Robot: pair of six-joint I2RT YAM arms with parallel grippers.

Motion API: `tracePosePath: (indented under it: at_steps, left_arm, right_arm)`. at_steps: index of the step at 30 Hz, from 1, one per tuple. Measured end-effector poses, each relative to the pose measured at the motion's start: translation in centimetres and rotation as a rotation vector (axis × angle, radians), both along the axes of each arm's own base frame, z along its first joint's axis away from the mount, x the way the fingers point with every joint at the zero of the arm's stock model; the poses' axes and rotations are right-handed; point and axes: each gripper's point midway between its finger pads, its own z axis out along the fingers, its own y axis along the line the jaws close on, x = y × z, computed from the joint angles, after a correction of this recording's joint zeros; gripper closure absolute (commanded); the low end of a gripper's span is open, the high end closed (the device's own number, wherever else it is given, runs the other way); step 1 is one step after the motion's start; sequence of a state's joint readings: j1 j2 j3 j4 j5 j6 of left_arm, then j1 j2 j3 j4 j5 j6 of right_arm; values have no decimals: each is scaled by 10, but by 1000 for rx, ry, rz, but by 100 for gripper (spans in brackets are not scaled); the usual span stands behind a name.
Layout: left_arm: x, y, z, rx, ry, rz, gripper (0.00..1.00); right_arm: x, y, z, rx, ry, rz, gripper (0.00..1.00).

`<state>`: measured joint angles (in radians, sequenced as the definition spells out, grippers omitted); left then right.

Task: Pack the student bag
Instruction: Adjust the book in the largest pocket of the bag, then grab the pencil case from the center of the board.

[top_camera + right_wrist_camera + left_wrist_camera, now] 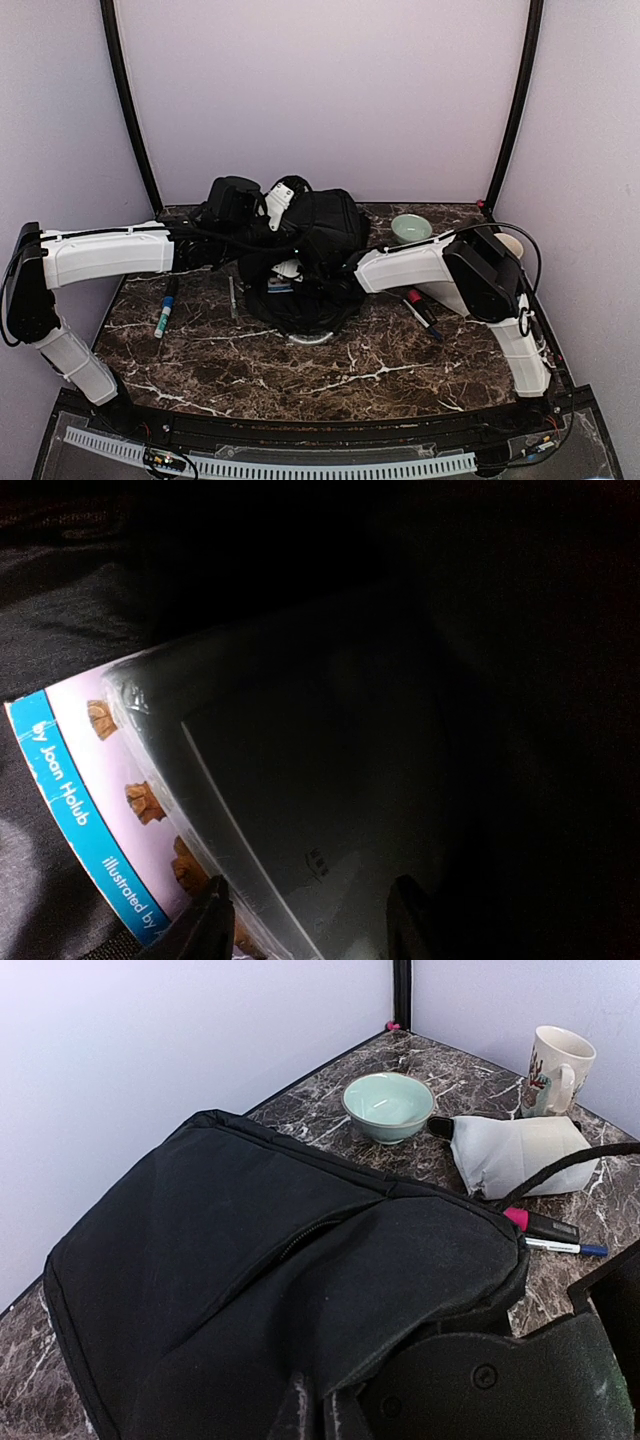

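The student bag [325,240] is a large black backpack lying at the middle back of the table. In the left wrist view its black fabric [250,1250] fills much of the frame. My left gripper [312,1415] is shut on a fold of the bag's flap and holds it up. My right arm reaches into the bag's opening, so its gripper is hidden in the top view. In the right wrist view the right gripper [310,925] is open inside the dark bag, above a grey flat case [330,780] lying on a children's book [90,800].
A pale green bowl [410,228] [388,1105] and a white mug [555,1070] stand at the back right. A white pouch [520,1150] and markers [425,312] lie right of the bag. A pen [165,310] lies on the left.
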<state>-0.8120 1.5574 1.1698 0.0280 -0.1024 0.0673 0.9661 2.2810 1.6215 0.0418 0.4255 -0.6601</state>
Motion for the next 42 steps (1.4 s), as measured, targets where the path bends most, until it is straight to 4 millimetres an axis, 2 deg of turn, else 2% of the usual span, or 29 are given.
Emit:
tracePosePath:
  at_steps: [5, 8, 11, 15, 21, 23, 25, 28, 30, 32, 37, 42]
  left_arm:
    - [0, 0, 0, 1, -1, -1, 100]
    - [-3, -3, 0, 3, -2, -9, 100]
    - [-5, -4, 0, 4, -3, -14, 100]
    - [-4, -4, 0, 6, -4, -10, 100]
    - [-4, -4, 0, 11, -10, -6, 100]
    - [-4, -3, 0, 16, -14, -4, 100]
    - [-2, -2, 0, 26, -24, 1, 100]
    - [-1, -1, 1, 43, -39, 6, 100]
    - [-1, 0, 1, 52, -47, 6, 100]
    - [-1, 0, 1, 58, -52, 6, 100]
    - [-1, 0, 1, 61, -54, 4, 100]
    - [-2, -1, 0, 60, -52, 0, 100]
  right_arm:
    - [-3, 0, -1, 16, 19, 2, 47]
    - [-17, -7, -3, 10, 67, 26, 46]
    - [-41, -17, 1, -4, 127, 77, 45]
    - [-83, -31, 16, -26, 214, 162, 45]
    - [-143, -36, 38, -14, 394, 314, 48]
    - [-161, -47, 38, -26, 451, 336, 48]
    - [-175, -67, 35, -52, 489, 330, 48]
    - [-190, -110, 32, -87, 545, 286, 48]
    - [-191, -137, 36, -80, 573, 240, 48]
    - [-183, -164, 43, -54, 587, 173, 49]
    - [-147, -224, 62, 44, 582, -32, 51]
    - [-102, -286, 63, 106, 584, -289, 51]
